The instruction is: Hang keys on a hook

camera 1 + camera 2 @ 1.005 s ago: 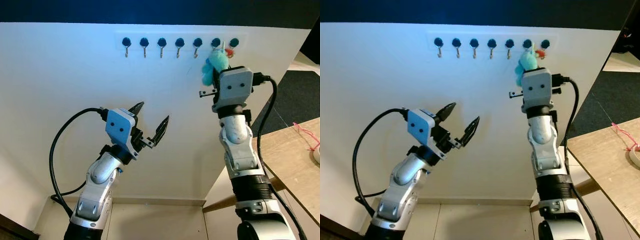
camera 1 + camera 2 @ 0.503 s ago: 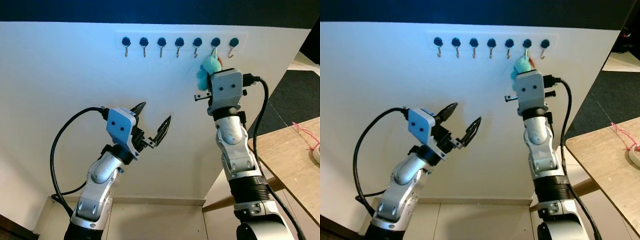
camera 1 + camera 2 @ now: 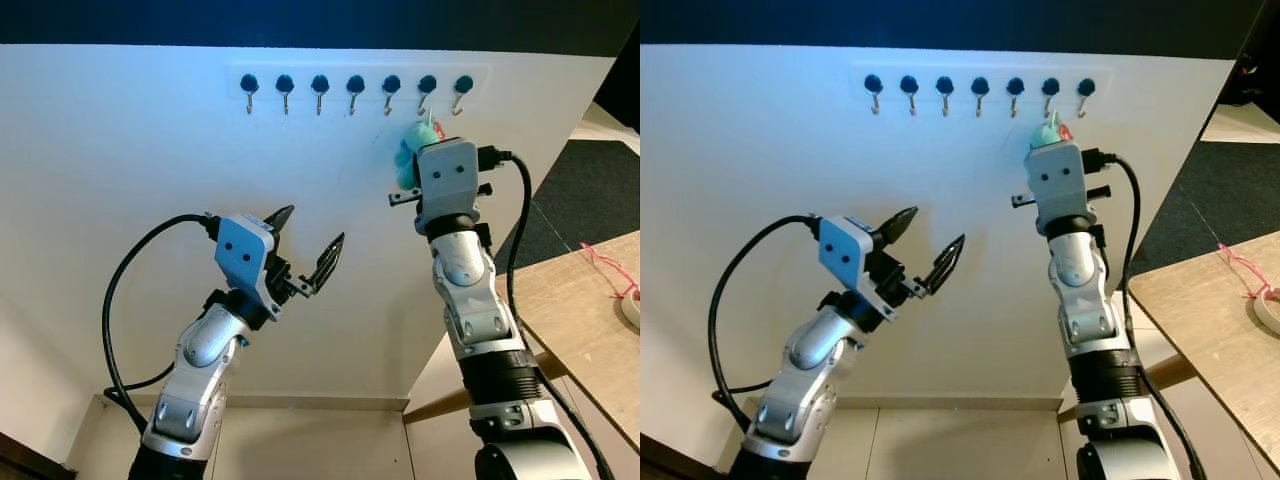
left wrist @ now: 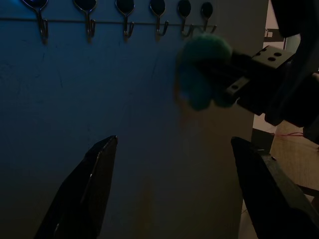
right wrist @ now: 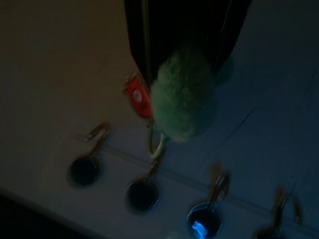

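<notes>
While the right gripper (image 3: pixel 420 135) gripped the keys (image 5: pixel 183 94), they hung just below the hooks (image 3: pixel 426 90).
Next: lift ring onto hook; left gripper (image 3: pixel 308 250) idled, fingers spread.

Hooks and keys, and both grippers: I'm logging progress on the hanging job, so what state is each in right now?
Keys with teal pompom: held up just below the hooks, ring at a hook's tip, not yet clearly hung.
Row of hooks: seven on the wall, all bare.
Right gripper: raised to the rack, shut on the keys.
Left gripper: open, holding nothing, away from the wall.
</notes>
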Motion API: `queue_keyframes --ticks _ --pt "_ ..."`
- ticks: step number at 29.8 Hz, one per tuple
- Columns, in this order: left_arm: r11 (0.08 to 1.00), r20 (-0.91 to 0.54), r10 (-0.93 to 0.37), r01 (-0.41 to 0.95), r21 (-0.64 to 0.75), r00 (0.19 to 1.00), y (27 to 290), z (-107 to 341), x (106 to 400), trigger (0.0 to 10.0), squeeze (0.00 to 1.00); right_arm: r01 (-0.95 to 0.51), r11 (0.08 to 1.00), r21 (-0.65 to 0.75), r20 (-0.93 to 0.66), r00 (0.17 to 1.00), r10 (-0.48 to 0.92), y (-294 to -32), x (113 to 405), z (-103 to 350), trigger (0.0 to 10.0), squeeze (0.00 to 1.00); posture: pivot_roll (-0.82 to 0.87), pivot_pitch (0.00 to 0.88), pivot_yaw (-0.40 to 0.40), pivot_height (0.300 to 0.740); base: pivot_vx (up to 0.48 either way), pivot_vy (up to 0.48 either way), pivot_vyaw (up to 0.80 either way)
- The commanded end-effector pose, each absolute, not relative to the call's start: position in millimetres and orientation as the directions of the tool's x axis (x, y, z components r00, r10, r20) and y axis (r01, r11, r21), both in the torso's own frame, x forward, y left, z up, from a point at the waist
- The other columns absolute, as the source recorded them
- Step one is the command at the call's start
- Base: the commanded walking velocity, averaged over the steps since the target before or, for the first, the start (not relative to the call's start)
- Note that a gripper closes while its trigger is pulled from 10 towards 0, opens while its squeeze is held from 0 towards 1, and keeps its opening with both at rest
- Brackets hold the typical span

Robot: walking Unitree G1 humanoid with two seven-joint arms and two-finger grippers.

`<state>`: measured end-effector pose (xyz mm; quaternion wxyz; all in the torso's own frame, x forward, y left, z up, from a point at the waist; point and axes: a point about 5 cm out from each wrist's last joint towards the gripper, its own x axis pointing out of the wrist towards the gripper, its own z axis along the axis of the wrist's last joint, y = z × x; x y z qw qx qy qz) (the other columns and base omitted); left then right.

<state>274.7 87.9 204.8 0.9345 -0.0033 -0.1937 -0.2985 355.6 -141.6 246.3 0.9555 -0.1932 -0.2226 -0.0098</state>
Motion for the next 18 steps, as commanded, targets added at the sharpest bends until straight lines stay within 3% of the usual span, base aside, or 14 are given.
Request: queue_keyframes --ticks 1,11,18 --pt "0.808 0.359 -0.574 0.58 0.102 0.736 85 205 274 10.0 0.0 0.089 0.91 -0.405 0.38 0.921 0.08 -142 358 240 10.0 0.0 0.01 0.069 -0.027 0.74 0.0 0.0 0.0" --pt "0.808 0.363 -0.573 0.579 0.104 0.735 85 206 274 10.0 0.0 0.082 0.897 -0.433 0.368 0.925 0.093 -141 357 239 10.0 0.0 0.01 0.066 -0.027 0.74 0.0 0.0 0.0" --pt "0.81 0.374 -0.57 0.577 0.105 0.732 86 209 273 10.0 0.0 0.121 0.874 -0.471 0.452 0.884 0.121 -135 351 250 10.0 0.0 0.02 0.065 -0.027 0.74 0.0 0.0 0.0"
